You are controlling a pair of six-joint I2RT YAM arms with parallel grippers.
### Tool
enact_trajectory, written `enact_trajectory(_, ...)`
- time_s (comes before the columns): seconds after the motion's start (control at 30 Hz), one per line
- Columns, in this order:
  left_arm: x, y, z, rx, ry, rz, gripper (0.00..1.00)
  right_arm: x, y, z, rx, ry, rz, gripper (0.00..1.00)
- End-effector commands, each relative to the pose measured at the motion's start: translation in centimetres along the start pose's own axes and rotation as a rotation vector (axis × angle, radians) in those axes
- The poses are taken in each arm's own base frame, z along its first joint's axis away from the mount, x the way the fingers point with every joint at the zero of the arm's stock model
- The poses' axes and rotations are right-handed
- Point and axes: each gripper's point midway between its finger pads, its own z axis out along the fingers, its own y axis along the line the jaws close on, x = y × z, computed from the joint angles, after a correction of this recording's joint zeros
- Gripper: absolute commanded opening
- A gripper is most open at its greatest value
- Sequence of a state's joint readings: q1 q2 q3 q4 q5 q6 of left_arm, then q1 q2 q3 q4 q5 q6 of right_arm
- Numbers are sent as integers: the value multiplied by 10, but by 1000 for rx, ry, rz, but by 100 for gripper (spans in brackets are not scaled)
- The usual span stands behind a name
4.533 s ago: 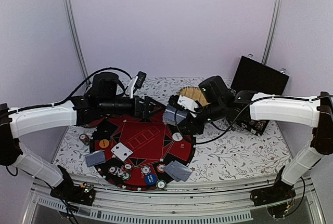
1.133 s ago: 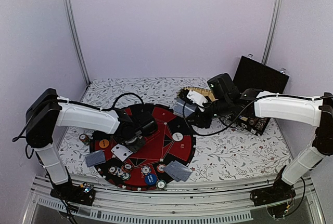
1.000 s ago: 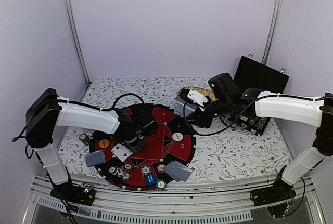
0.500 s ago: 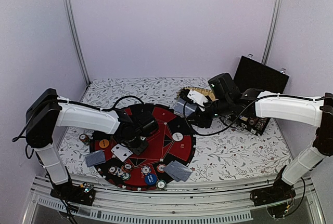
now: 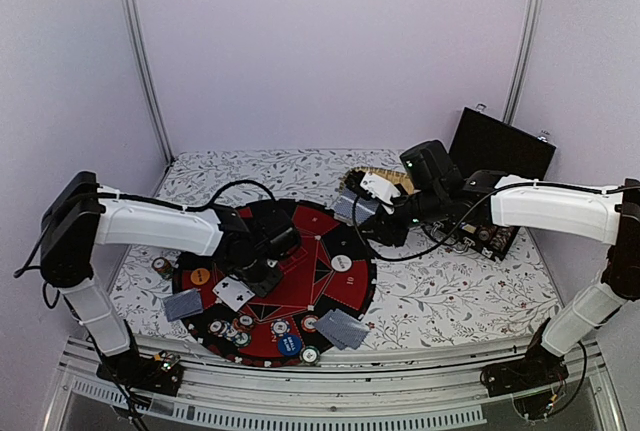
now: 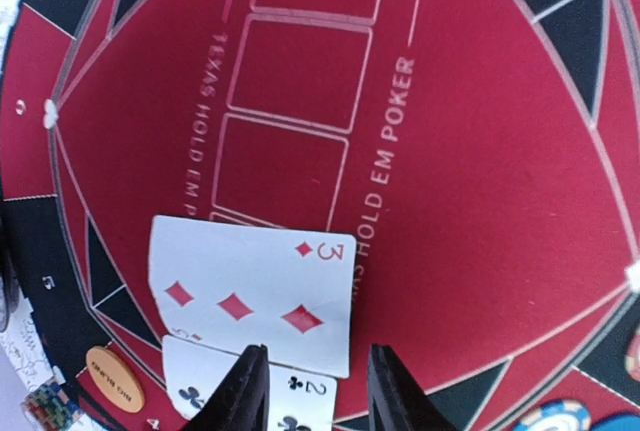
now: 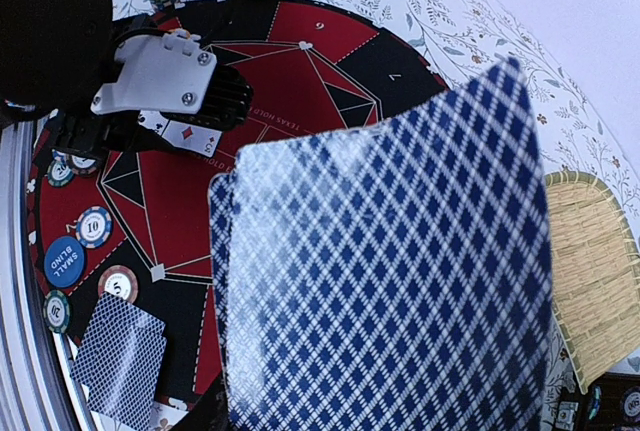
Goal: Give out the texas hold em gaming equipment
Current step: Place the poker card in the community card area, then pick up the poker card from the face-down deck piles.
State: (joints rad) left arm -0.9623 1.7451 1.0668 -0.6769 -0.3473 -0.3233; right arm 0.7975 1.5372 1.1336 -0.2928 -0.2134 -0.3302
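A face-up three of diamonds (image 6: 250,291) lies on the red poker mat (image 6: 480,201), overlapping a two of clubs (image 6: 200,376), with bare felt toward the mat's centre. The left gripper (image 6: 315,361) hangs over the overlapping edge, jaws slightly apart and empty. The right gripper (image 5: 362,217) clasps a blue-backed deck (image 7: 385,271).

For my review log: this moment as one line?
left jaws: open over three of diamonds | right jaws: shut on card deck | surface: poker mat

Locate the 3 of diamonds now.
Left wrist view: 3 of diamonds lies face up on the red felt, lower left, overlapping the 2 of clubs, just ahead of the left gripper.
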Motion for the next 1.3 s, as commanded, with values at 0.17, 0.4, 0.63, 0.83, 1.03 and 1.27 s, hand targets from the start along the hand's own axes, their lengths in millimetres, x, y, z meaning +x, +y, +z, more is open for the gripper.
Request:
enact_trajectory(0.17,-52,0,-78,204,-310,-85,46,-11,-1,-13,5,-37,-4,43)
enact_trajectory(0.4,-114,-5,-169,567,-677,-182,83,-20,10,-7,-46,-49,1,43)
enact_trajectory(0.63,-142,-14,-218,770,-844,-173,98,-40,52,3,-150,-97,-72,44)
enact_trajectory(0.83,-144,-23,-192,755,-759,-165,90,-50,62,12,-184,-109,-78,44)
enact_trajectory(1.03,-144,-17,-179,697,-731,-167,63,-55,61,12,-184,-117,-82,44)
enact_trajectory(1.27,-139,0,-181,664,-753,-208,35,-50,59,11,-164,-107,-86,44)
